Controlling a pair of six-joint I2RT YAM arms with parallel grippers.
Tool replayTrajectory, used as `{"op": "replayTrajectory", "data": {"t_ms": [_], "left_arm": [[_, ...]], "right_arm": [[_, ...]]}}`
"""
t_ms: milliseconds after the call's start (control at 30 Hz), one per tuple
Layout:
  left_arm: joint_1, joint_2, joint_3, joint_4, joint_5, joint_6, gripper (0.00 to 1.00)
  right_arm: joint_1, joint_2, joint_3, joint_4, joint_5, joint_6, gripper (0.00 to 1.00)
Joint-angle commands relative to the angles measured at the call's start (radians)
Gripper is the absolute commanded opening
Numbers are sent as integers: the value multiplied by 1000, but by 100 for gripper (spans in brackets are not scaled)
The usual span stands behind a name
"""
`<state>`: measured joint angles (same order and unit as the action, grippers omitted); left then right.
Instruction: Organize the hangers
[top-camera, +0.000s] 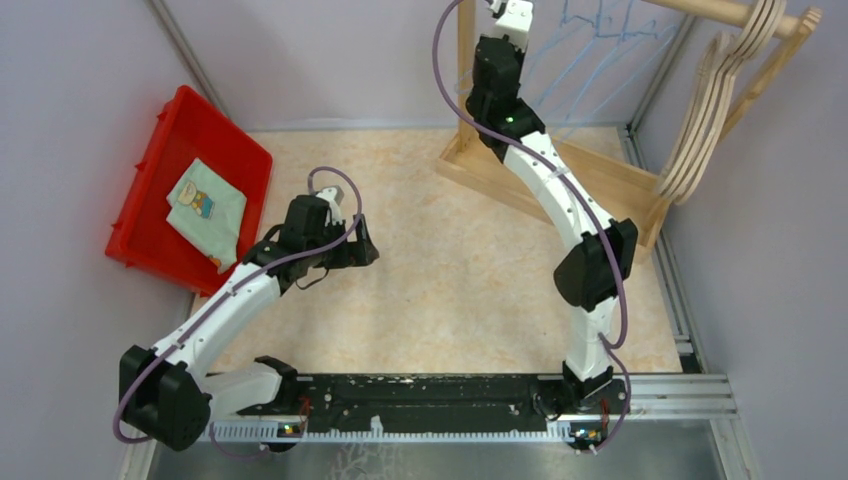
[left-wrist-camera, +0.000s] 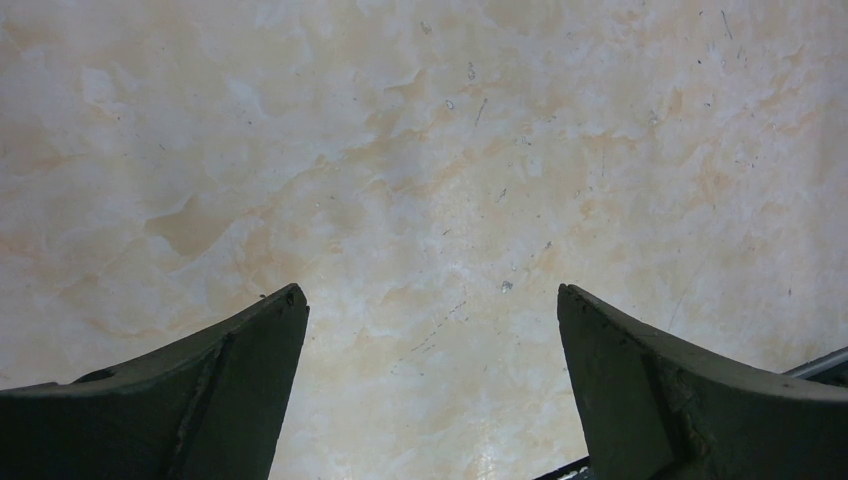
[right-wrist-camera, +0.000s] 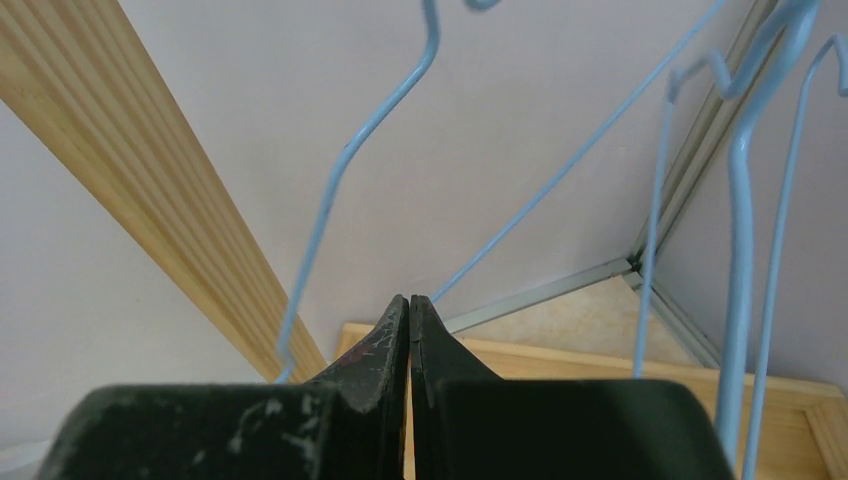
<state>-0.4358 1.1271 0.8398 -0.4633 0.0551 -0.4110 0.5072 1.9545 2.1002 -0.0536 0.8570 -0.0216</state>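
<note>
Right pincer closed among blue wire hangers; left pincer open over marbled desk; red bin holds cloth.

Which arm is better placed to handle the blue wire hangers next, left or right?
Probably right. The right pincer is shut among the blue wire hangers at the rack; the left pincer hangs open over the table, away from them.
</note>
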Motion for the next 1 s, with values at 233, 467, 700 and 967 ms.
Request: {"op": "replayTrajectory", "data": {"t_ms": [233,467,700,967], "left_arm": [[6,3,8,30,-3,3,100],[5,46,-5,38,1,19,100],[5,82,-29,74,15,31,100],[6,114,-49,91,24,58,100]], "right_arm": [[-3,-175,-26,-95,-72,105,60],[84,-287,-158,-148,-129,72,82],[291,-458,-411,-224,-124,44,88],[329,-692,-758,-337,-283,273,94]]}}
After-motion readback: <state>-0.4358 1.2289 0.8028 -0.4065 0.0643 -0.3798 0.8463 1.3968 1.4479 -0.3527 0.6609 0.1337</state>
